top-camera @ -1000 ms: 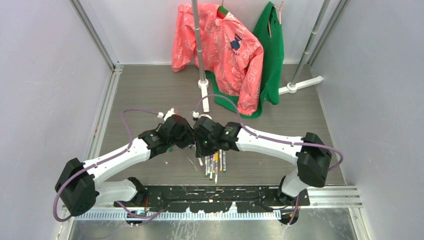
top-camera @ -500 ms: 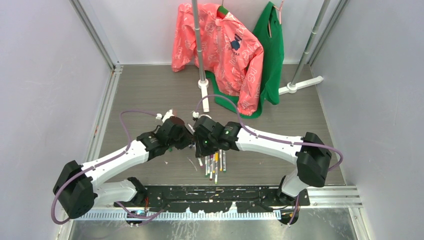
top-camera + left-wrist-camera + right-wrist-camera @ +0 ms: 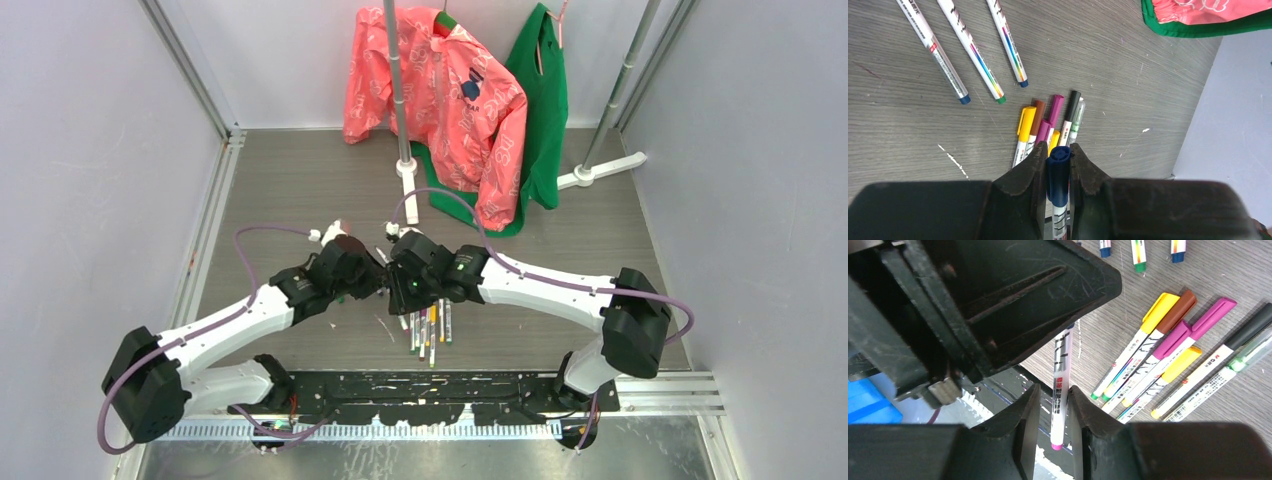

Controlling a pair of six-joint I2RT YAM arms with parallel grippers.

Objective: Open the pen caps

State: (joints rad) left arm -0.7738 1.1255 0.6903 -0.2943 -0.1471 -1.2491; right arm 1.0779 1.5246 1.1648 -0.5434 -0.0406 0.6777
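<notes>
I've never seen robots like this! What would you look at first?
Two white arms meet mid-table. The left gripper pinches the blue cap of a pen that runs between the fingers of the right gripper. Below them lies a bunch of colourful pens, and a bright pink jacket is at the back.

White pen (image 3: 1060, 370), pink-ended, is seen between right gripper (image 3: 1053, 390) fingers (image 3: 1023, 420); slim gap noted at one side. Capped pens (image 3: 1173, 337) are laid on table (image 3: 1228, 270) beside.

Blue cap (image 3: 1059, 167); white pens (image 3: 973, 50) (yellow, brown, magenta caps (image 3: 1026, 119)); grey table (image 3: 1148, 75).
</notes>
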